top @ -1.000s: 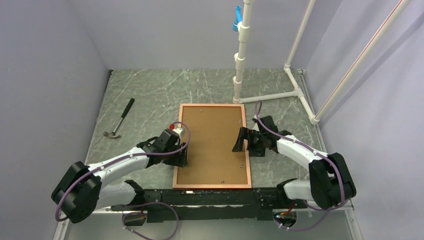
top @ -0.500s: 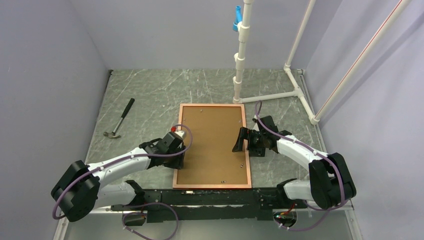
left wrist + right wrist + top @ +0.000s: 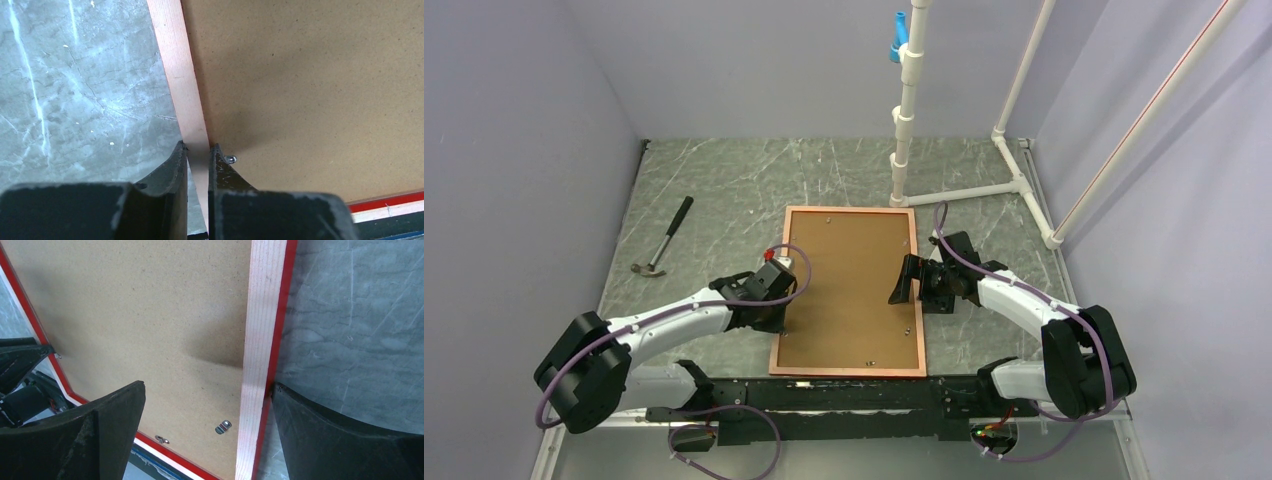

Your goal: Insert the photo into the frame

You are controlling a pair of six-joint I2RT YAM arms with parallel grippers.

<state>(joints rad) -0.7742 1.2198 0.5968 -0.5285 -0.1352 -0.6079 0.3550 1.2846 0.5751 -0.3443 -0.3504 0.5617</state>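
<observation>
The left tool (image 3: 198, 150) has its two fingers pulled close together, pinching the left side of the frame (image 3: 175, 60). One finger sits on the outside of the thin orange edge. The other sits on the inside, right next to a small metal clip (image 3: 230, 159).

The right tool (image 3: 208, 386) is wide apart and holds nothing. One finger hangs over the brown backing board (image 3: 150, 315). The other hangs over the desk (image 3: 360, 315), just past the frame's right side.

The frame lies flat and face down in the middle of the desk, with the board filling its back. Only a thin red line of its front shows at the edges. The photo is not in sight, and I cannot tell if it is under the board. A hammer (image 3: 664, 237) lies far off to the left.

I think the job now is to work the small metal clips so the board can come off. Next the left tool should open and work at the clip again. Then both arms should lift together, so the frame stays level and does not slip.
</observation>
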